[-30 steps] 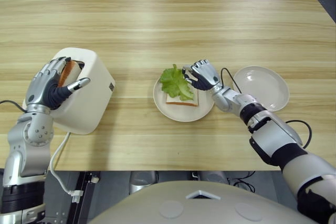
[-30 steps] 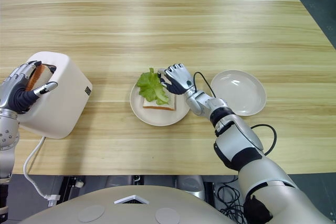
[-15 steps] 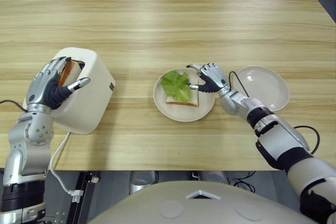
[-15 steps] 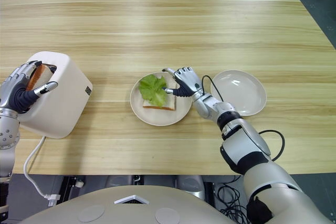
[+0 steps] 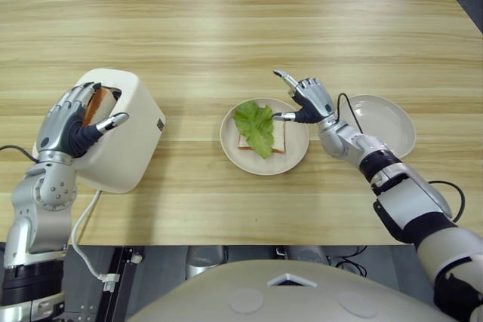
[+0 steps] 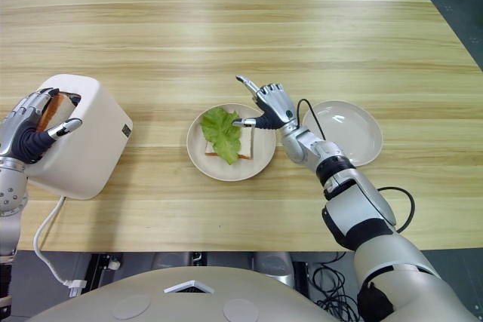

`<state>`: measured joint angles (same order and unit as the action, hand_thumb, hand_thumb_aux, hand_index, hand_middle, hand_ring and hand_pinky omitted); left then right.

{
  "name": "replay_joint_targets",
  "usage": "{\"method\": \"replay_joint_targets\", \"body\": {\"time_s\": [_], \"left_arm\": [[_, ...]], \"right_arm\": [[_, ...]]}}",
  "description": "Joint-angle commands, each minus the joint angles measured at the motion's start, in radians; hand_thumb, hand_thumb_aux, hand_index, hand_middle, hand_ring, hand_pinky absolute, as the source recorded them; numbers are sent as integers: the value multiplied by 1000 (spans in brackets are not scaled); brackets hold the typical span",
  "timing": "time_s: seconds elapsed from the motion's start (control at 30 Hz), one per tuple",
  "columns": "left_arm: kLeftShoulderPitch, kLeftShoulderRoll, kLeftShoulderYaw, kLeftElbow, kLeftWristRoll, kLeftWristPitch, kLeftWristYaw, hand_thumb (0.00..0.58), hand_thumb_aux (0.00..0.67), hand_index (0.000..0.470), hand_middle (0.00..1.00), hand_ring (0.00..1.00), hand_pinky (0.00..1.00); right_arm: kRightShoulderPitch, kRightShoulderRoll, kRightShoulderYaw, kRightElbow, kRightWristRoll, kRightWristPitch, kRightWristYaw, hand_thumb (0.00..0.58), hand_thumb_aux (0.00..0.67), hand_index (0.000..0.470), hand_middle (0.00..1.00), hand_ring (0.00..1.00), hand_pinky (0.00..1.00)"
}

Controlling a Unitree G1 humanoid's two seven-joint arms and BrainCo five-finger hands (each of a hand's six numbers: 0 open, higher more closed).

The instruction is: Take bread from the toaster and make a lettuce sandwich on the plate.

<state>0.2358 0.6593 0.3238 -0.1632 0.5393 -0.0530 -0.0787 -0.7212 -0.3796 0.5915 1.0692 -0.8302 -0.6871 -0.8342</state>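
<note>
A white toaster (image 5: 128,137) stands at the left with a slice of bread (image 5: 95,103) sticking out of its slot. My left hand (image 5: 72,122) is open over the toaster top, that slice between its thumb and fingers. A round plate (image 5: 264,157) in the middle carries a slice of bread (image 5: 279,135) with a green lettuce leaf (image 5: 254,125) lying on it. My right hand (image 5: 309,99) hovers just right of the plate's upper edge, thumb and index finger sticking out and holding nothing.
A second, bare white plate (image 5: 381,124) sits to the right of the first. The toaster's cable (image 5: 84,239) hangs over the table's near edge at the left. Wide bare tabletop (image 5: 226,20) lies beyond.
My right hand let go of the lettuce, which now lies flat on the bread, and drew back up and to the right, opening. The left hand stayed put.
</note>
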Motion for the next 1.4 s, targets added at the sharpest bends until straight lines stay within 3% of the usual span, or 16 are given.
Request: {"method": "replay_joint_targets", "body": {"time_s": [0.03, 0.13, 0.17, 0.23, 0.27, 0.3, 0.5, 0.67, 0.73, 0.97, 1.0, 1.13, 1.17, 1.2, 1.23, 1.4], "left_arm": [[29, 33, 2, 18, 67, 48, 3, 0, 0, 0, 0, 0, 0], [37, 47, 28, -12, 98, 78, 29, 9, 5, 4, 0, 0, 0], [37, 49, 35, -21, 105, 87, 33, 234, 152, 105, 0, 0, 0], [40, 54, 54, -34, 122, 109, 41, 227, 147, 101, 0, 0, 0], [43, 54, 68, -40, 130, 119, 47, 14, 8, 5, 0, 0, 0], [48, 55, 90, -51, 138, 131, 56, 0, 0, 0, 0, 0, 0], [68, 53, 181, -142, 147, 164, 58, 0, 0, 0, 0, 0, 0], [78, 41, 135, -158, 141, 150, 12, 0, 0, 0, 0, 0, 0], [87, 32, 127, -174, 131, 149, -7, 0, 0, 0, 0, 0, 0], [106, 36, 109, -167, 104, 146, -72, 0, 0, 0, 0, 0, 0], [110, 37, 105, -166, 103, 147, -82, 0, 0, 0, 0, 0, 0], [117, 43, 102, -155, 109, 147, -102, 0, 0, 0, 0, 0, 0], [117, 43, 104, -153, 110, 146, -104, 241, 158, 108, 0, 0, 0], [116, 44, 107, -153, 110, 145, -106, 472, 381, 262, 0, 0, 0], [115, 45, 109, -154, 110, 144, -108, 580, 670, 460, 0, 0, 0], [96, 45, 102, -153, 104, 134, -108, 580, 670, 460, 0, 0, 0]], "right_arm": [[6, -14, -29, -32, 16, -4, -3, 0, 0, 0, 1000, 1000, 1000], [16, -19, -42, -51, 20, -7, -2, 0, 0, 0, 1000, 1000, 1000], [20, -20, -45, -57, 21, -8, -1, 0, 0, 0, 980, 980, 980], [27, -23, -48, -66, 22, -7, 1, 0, 0, 0, 941, 941, 941], [31, -23, -49, -70, 23, -7, 3, 0, 0, 0, 871, 871, 871], [35, -24, -50, -74, 24, -8, 4, 0, 0, 0, 827, 827, 827], [52, -30, -59, -80, 31, -9, 9, 0, 0, 0, 718, 718, 718], [64, -29, -72, -90, 29, -5, 6, 0, 0, 0, 494, 494, 494], [67, -29, -74, -93, 28, -5, 5, 0, 0, 0, 341, 341, 341], [79, -36, -85, -102, 32, -5, 7, 0, 0, 0, 212, 212, 212], [80, -35, -87, -102, 35, -6, 11, 0, 0, 0, 0, 0, 0], [85, -33, -92, -106, 36, -4, 14, 0, 0, 0, 0, 0, 0], [86, -32, -93, -106, 36, -3, 13, 0, 0, 0, 0, 0, 0], [87, -31, -94, -106, 35, -3, 13, 0, 0, 0, 0, 0, 0], [88, -31, -95, -105, 34, -2, 13, 0, 0, 0, 0, 0, 0], [91, -29, -106, -103, 33, 0, 15, 0, 0, 0, 0, 0, 0]]}}
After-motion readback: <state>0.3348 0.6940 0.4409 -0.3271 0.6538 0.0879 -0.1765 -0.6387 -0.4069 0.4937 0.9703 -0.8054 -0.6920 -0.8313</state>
